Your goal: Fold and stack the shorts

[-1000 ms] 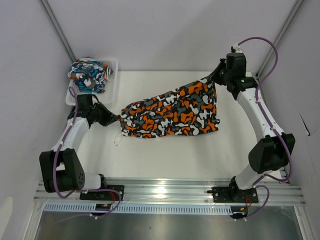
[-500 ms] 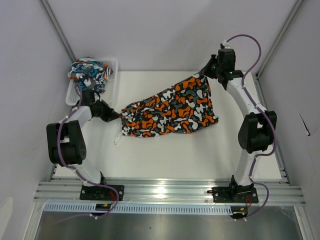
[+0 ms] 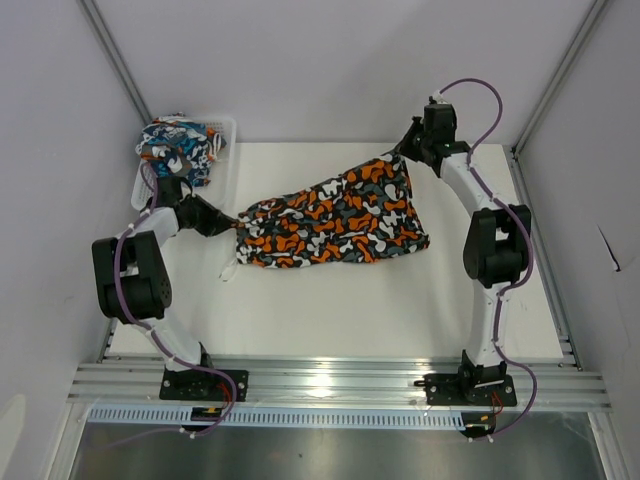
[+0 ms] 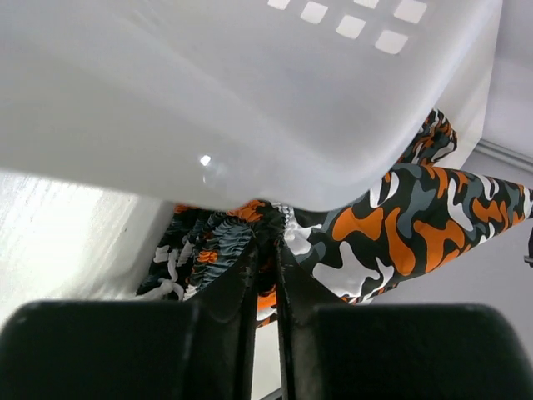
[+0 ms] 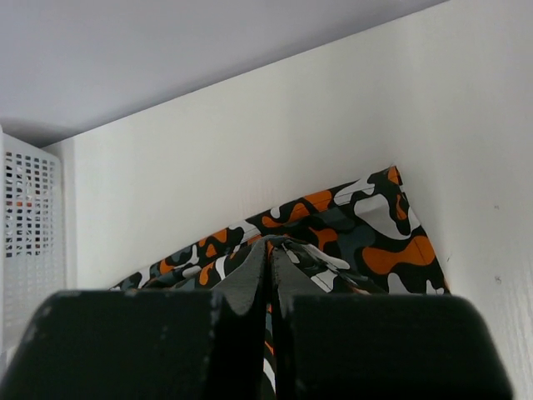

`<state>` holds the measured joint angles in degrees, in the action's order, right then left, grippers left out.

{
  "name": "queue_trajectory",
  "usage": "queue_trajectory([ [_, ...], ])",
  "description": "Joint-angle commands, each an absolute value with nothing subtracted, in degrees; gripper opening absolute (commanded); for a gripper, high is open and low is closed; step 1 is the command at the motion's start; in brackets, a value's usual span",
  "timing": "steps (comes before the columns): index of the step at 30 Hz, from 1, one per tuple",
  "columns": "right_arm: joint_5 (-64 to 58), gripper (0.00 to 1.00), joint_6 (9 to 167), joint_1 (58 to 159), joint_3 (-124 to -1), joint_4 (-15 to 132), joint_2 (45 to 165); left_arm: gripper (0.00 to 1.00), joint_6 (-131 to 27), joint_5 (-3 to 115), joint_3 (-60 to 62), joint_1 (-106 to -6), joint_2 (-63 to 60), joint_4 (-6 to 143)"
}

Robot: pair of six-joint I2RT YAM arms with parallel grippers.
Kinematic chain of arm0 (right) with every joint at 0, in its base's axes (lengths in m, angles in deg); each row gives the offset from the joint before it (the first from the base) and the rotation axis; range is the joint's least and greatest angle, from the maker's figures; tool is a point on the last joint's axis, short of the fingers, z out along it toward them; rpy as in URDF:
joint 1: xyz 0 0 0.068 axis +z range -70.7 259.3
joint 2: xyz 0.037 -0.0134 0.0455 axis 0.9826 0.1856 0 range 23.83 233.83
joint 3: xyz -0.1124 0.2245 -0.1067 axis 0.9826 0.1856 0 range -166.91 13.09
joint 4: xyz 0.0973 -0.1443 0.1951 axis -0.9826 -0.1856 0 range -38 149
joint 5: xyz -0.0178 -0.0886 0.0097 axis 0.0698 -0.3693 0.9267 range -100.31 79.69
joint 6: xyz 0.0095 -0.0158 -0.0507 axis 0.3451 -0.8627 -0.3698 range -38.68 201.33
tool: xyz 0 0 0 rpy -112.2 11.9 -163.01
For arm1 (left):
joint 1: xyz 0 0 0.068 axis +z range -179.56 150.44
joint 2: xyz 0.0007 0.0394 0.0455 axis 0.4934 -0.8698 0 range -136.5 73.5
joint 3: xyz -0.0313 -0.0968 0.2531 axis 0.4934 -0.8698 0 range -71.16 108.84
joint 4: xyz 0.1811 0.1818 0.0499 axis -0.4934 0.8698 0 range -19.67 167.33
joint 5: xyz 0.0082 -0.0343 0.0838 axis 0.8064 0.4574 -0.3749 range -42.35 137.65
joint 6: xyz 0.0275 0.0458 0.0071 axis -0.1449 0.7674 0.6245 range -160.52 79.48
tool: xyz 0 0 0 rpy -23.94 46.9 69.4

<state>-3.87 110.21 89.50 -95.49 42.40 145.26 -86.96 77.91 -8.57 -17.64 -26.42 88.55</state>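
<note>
- Basket (image 3: pixel 229 135): white plastic mesh, rear-left corner of table (image 3: pixel 350 310). Contents: cartoon-print shorts (image 3: pixel 175 150), bunched, heaped above rim.
- Left gripper (image 3: pixel 232 224): just beside basket, fingers pinched tight on left end of camouflage shorts (image 3: pixel 335 222). Basket wall fills top of left wrist view.
- Camouflage shorts: stretched between both grippers across table middle.
- Right gripper (image 3: pixel 398 158): rear right, fingers clamped together on upper-right corner of camouflage shorts.

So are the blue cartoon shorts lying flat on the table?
No, the cartoon shorts sit bunched in the white basket.
</note>
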Motion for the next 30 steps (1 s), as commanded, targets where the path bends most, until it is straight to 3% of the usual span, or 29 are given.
queue_trajectory([
  [1,-5.3,0.0,110.9,89.1,-99.8,46.0,147.2,0.17,-87.6,78.8,-5.3,-16.9,-27.4,87.4],
  [3,-5.7,0.03,110.9,89.1,-101.2,45.3,149.2,0.37,-87.6,77.7,-5.3,-17.0,-27.0,87.4],
  [4,-6.3,0.08,110.9,89.1,-102.9,44.8,149.8,0.57,-87.6,77.3,-5.4,-17.0,-26.7,87.5],
  [5,-6.4,0.22,110.9,89.1,-103.8,44.3,151.2,0.66,-87.5,76.7,-5.4,-17.0,-26.3,87.6],
  [6,-6.4,0.52,110.7,89.2,-104.5,43.9,151.8,0.72,-87.1,76.2,-5.4,-17.0,-25.2,87.7],
  [8,-7.1,0.82,110.6,89.1,-107.0,42.7,153.1,0.83,-85.4,74.2,-4.7,-17.3,-24.0,89.2],
  [9,-7.1,0.91,109.9,89.1,-107.5,41.7,153.0,0.85,-84.8,73.7,-4.4,-17.7,-22.6,89.8],
  [13,-7.7,0.94,108.7,89.0,-101.5,43.9,148.5,0.9,-82.3,69.7,-3.5,-19.4,-19.0,92.6],
  [23,-1.1,0.72,103.8,88.8,-87.8,48.8,138.4,0.91,-78.1,61.9,-4.7,-25.9,-12.6,92.2],
  [26,0.6,0.69,103.3,88.5,-87.4,48.3,140.3,0.88,-75.9,61.2,-4.4,-28.8,-12.3,90.8],
  [30,3.1,0.6,103.4,88.0,-89.4,47.6,144.4,0.77,-75.2,64.3,-3.0,-31.7,-15.6,88.8],
])
